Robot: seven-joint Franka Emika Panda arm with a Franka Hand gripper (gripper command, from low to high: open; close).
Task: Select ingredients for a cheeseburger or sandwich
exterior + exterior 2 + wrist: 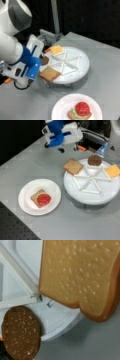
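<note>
Toast squares (73,166): two; patty (94,160), cheese (112,170), tomato (44,199): one each.

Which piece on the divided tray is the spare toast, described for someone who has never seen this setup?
Find the round white divided tray beside the paper plate. The toast square lies at the tray's rim, overhanging it, nearest the gripper. It is flat, tan and square, unlike the round dark patty and the yellow cheese.
</note>
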